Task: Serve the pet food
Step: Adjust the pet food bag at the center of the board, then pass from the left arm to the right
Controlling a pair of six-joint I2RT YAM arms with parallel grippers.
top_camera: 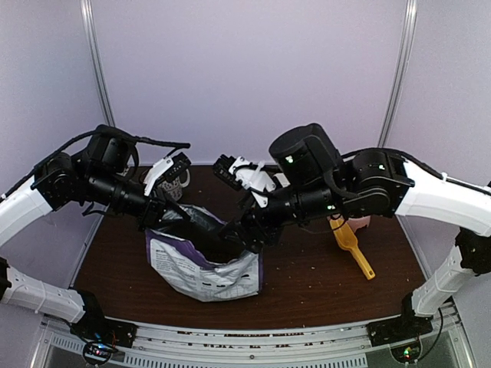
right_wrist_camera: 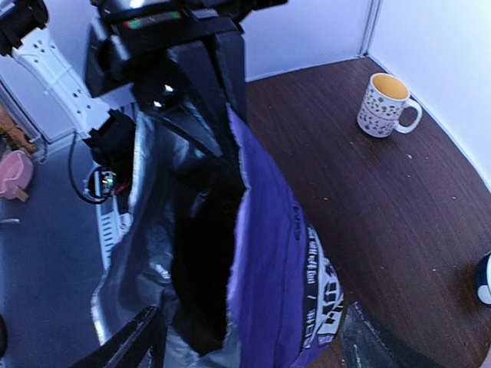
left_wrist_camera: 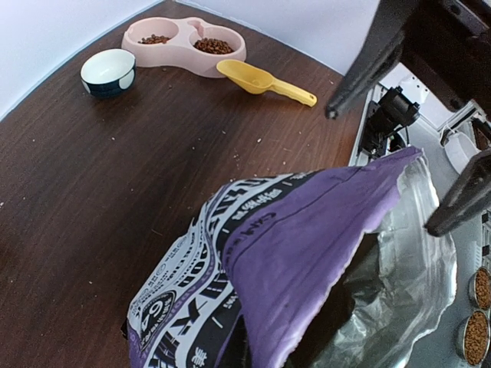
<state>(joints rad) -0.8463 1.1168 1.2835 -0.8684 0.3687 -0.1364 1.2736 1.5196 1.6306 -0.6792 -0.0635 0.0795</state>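
The purple pet food bag point(top_camera: 205, 264) stands open at the table's middle, its silver lining showing. My left gripper point(top_camera: 175, 218) is at the bag's left rim and looks shut on it; its fingers are hidden under the bag in the left wrist view. It also shows in the right wrist view point(right_wrist_camera: 196, 69). My right gripper point(right_wrist_camera: 253, 326) is open, its fingers astride the bag's purple wall point(right_wrist_camera: 276, 253) at the right rim point(top_camera: 244, 236). Brown kibble point(left_wrist_camera: 213, 46) lies in the pink double bowl point(left_wrist_camera: 184, 57). No kibble shows inside the bag's dark mouth.
A yellow scoop point(left_wrist_camera: 265, 80) lies beside the pink bowl, at the right of the table point(top_camera: 354, 251). A small white and dark bowl point(left_wrist_camera: 107, 73) stands near the bowl. A spotted mug point(right_wrist_camera: 385, 106) stands at the back left point(top_camera: 178, 182). Crumbs dot the brown table.
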